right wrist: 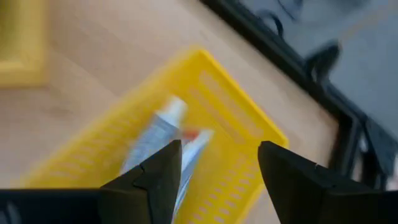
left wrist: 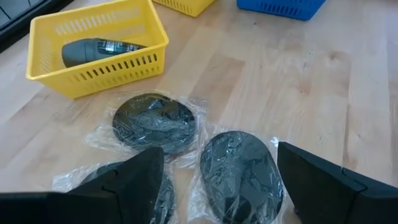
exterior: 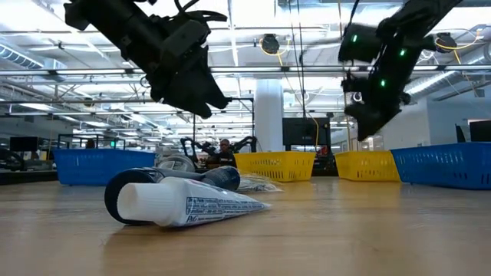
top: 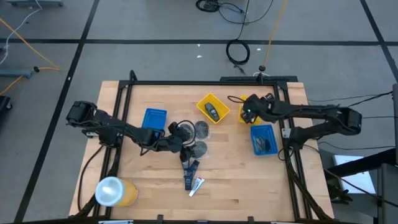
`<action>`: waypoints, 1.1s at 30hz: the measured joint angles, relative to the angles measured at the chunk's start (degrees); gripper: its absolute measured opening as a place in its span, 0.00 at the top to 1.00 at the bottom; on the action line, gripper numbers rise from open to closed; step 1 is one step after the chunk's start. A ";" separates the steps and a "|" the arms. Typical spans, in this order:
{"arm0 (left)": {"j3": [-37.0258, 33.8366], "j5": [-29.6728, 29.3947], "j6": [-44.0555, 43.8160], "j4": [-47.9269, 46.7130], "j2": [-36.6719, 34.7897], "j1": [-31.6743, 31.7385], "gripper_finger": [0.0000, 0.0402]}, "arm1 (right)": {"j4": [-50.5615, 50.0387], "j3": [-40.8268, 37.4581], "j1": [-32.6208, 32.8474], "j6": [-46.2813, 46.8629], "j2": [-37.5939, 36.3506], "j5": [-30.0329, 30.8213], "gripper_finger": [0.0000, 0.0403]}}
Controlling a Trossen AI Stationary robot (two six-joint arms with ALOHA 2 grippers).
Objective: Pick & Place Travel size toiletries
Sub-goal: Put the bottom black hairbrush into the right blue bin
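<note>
My left gripper (top: 186,142) (left wrist: 217,158) hangs open well above three flat grey discs in clear wrap lying on the table; its fingers stand either side of one disc (left wrist: 239,175), with another (left wrist: 154,122) beyond and a third (left wrist: 121,186) partly hidden by a finger. My right gripper (top: 247,112) (right wrist: 219,158) is open above a yellow tray (right wrist: 249,118) that holds silvery-white tubes (right wrist: 152,140). A dark bottle (top: 190,168) and a white tube (top: 196,185) (exterior: 184,204) lie near the table's near edge. Another dark bottle (left wrist: 99,50) lies in the middle yellow tray (top: 212,107).
A blue tray (top: 154,118) sits left of the discs, and another blue tray (top: 263,138) with dark items sits at the right. A large orange cup (top: 115,191) stands at the near left corner. A black frame (top: 205,82) borders the table.
</note>
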 joint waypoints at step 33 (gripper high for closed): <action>-0.06 1.86 -19.12 -16.10 3.65 -13.89 0.23 | 65.64 -8.20 27.48 -33.47 23.46 -28.64 0.46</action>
